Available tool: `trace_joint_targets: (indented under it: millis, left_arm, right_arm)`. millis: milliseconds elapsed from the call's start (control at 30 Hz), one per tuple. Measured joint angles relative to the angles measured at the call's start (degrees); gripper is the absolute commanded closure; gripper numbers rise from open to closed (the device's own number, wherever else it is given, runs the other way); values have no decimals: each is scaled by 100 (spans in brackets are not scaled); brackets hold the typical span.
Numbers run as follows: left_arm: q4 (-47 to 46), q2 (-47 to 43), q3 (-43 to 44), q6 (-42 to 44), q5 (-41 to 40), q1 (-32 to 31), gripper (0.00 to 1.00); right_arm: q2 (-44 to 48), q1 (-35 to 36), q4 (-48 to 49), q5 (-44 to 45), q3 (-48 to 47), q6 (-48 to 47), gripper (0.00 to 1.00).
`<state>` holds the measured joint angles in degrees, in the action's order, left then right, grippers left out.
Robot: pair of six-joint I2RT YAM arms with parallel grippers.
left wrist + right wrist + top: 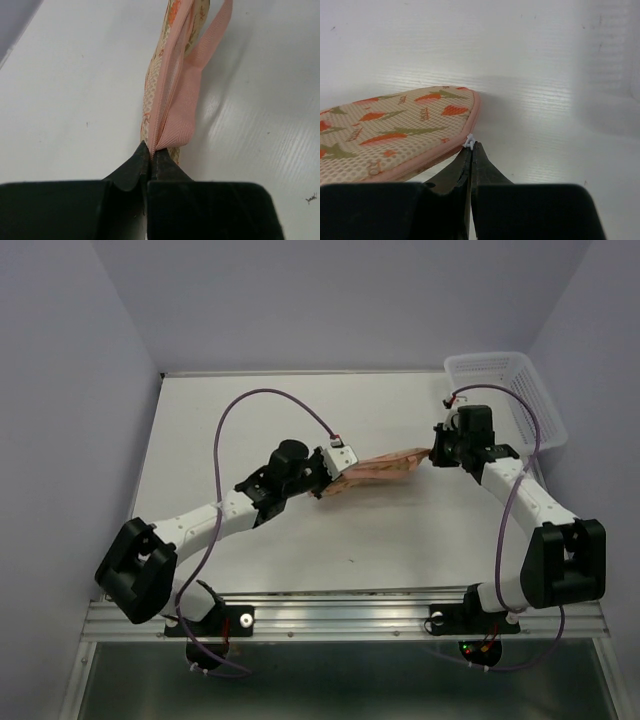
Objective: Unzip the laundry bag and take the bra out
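Note:
The laundry bag [375,472], cream-peach with orange print and pink edging, hangs stretched between my two grippers over the middle of the table. My left gripper [325,485] is shut on the pink zip edging at the bag's left end [170,75], the tips [150,154] pinching the tape. At the right end my right gripper [436,455] is shut, its tips [471,147] gripping the small white zip pull [469,141] on the bag's rim [395,130]. The zip looks closed along the edge I see. The bra is hidden.
A white plastic lattice basket [505,390] stands at the back right corner, just behind the right arm. Purple cables [255,400] loop above both arms. Walls close in the white table [250,540] on the left, back and right.

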<state>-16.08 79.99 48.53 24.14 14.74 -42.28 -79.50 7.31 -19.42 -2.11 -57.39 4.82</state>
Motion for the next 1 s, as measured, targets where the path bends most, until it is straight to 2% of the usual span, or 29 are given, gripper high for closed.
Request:
trace_joint_targets:
  millis: [300, 433, 700, 733, 767, 800, 833, 900, 933, 1000]
  left_arm:
    - [-136, -680, -284, 184, 529, 332, 100]
    - [-125, -678, -387, 170, 584, 455, 100]
    - [-157, -599, -420, 90, 577, 518, 100]
    - [-186, -529, -420, 87, 560, 520, 94]
    - [-195, -474, -420, 87, 542, 527, 81]
    - [-203, -385, -415, 92, 509, 529, 54]
    - [-201, -289, -400, 50, 463, 529, 43]
    - [-127, -11, -267, 96, 422, 529, 28]
    - [-118, 136, -157, 35, 420, 529, 4]
    - [-33, 367, 70, -24, 391, 529, 3]
  right_arm:
    - [-396, -527, 892, -1799, 457, -76, 99]
    - [-636, -549, 1250, -2256, 791, -46, 99]
    - [-424, -664, 1779, -2968, 1139, 26, 99]
    - [-308, -671, 1814, -2983, 1139, 52, 99]
    - [-199, -682, 1853, -2988, 1139, 61, 99]
    - [-103, -688, 1862, -2986, 1139, 94, 99]
    - [-28, -699, 1858, -2988, 1139, 109, 99]
    - [114, -697, 1843, -2988, 1139, 155, 99]
    - [197, -678, 1814, -2968, 1139, 170, 99]
    - [376, -647, 1720, -2914, 1139, 216, 99]
